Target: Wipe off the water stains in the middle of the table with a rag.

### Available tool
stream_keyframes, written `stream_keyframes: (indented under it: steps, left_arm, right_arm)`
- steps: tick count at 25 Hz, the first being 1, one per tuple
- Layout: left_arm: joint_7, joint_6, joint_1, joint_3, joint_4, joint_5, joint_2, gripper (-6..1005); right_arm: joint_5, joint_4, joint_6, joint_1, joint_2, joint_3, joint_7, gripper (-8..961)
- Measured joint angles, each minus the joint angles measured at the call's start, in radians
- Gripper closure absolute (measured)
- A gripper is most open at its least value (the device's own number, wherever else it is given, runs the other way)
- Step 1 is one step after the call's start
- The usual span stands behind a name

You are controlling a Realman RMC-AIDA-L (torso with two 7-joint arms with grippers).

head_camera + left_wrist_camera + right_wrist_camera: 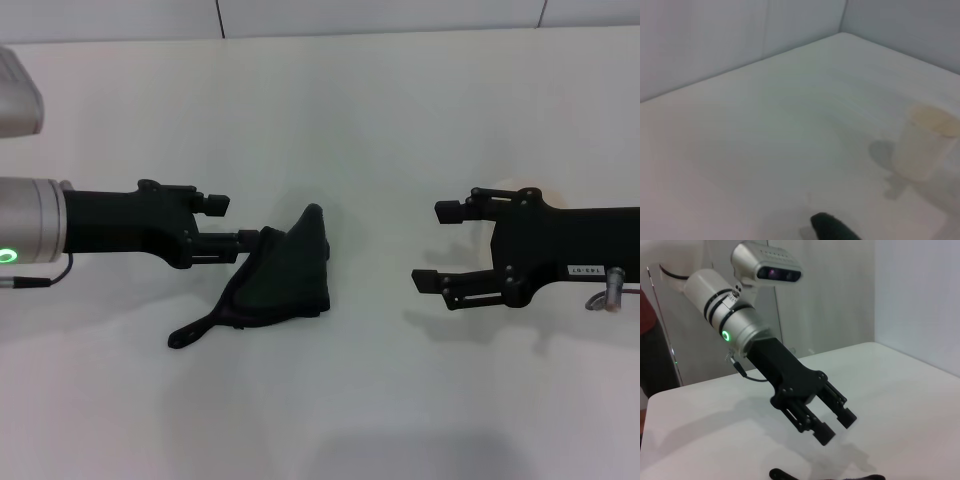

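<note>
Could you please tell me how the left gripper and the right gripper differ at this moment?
The left gripper hovers at the edge of the rag; the right gripper hovers over bare table, with a cup behind it. The left gripper's fingers stand a little apart; the right gripper's are spread wide. Both are black, open and empty, pointing toward the table's middle.

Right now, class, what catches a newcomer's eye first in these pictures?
The black rag lies crumpled mid-table, stark against the white top, with the left tool right at its edge. Opposite it, the right tool hangs open, empty. A pale cup stands farther off, seen from the left wrist.
</note>
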Motion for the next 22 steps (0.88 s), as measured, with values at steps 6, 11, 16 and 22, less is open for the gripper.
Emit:
stream_keyframes:
  steps: [6, 11, 16, 22]
  left_arm:
    - [-0.003, 0.104, -0.044, -0.068, 0.015, 0.027, 0.013, 353]
    - [0.025, 0.178, -0.058, -0.096, 0.026, 0.032, 0.016, 123]
    - [0.052, 0.294, -0.057, -0.172, 0.04, 0.03, 0.022, 115]
    - [0.065, 0.454, -0.059, -0.229, 0.041, 0.033, 0.053, 115]
  right_arm:
    - [0.01, 0.003, 0.006, 0.001, 0.0, 0.001, 0.0, 81]
    - [0.01, 0.007, 0.01, 0.001, 0.0, 0.011, 0.0, 81]
    - [0.01, 0.008, 0.011, 0.001, 0.0, 0.028, 0.0, 81]
    - [0.005, 0.007, 0.008, 0.001, -0.001, 0.05, 0.01, 81]
